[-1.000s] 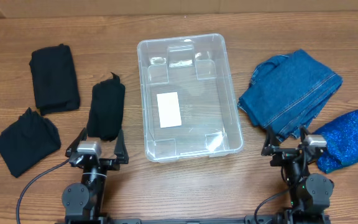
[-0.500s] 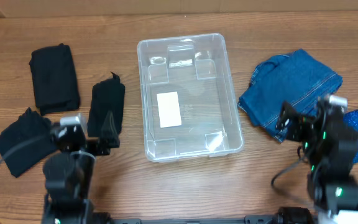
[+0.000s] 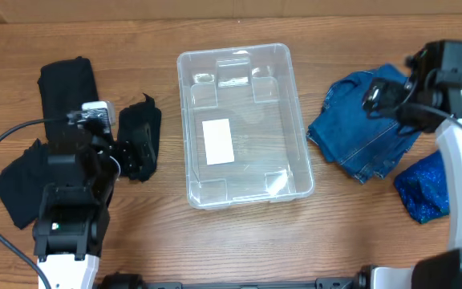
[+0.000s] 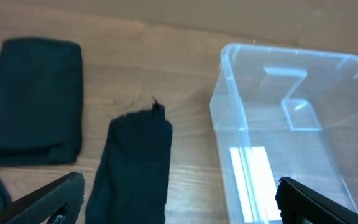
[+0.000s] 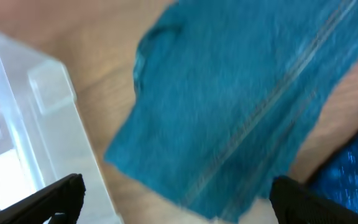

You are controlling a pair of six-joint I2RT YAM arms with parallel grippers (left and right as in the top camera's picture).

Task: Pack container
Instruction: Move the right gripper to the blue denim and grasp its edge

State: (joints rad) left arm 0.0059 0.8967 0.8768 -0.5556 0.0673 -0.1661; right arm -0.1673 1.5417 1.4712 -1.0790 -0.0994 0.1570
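Observation:
The clear container [image 3: 233,51] stands mid-table with a white label [image 3: 217,141] on its bottom and nothing else inside. My left gripper [image 3: 132,152] is open and empty, hovering over a folded black cloth [image 3: 140,128] just left of the container. In the left wrist view this cloth [image 4: 135,162] lies between my open fingers, with the container [image 4: 219,99] to the right. My right gripper [image 3: 385,100] is open and empty above the folded blue jeans [image 3: 359,132]. The right wrist view shows the jeans [image 5: 247,106] blurred, with the container [image 5: 42,81] at left.
Two more black cloths lie at the left, one at the back [image 3: 69,92] and one nearer the front [image 3: 14,189]. A sparkly blue cloth [image 3: 422,186] lies front right beside the jeans. Cables trail from both arms.
Both arms have risen from the front edge and swung towards the back. The left now hangs over the black cloth, the right over the jeans. Both grippers stayed open.

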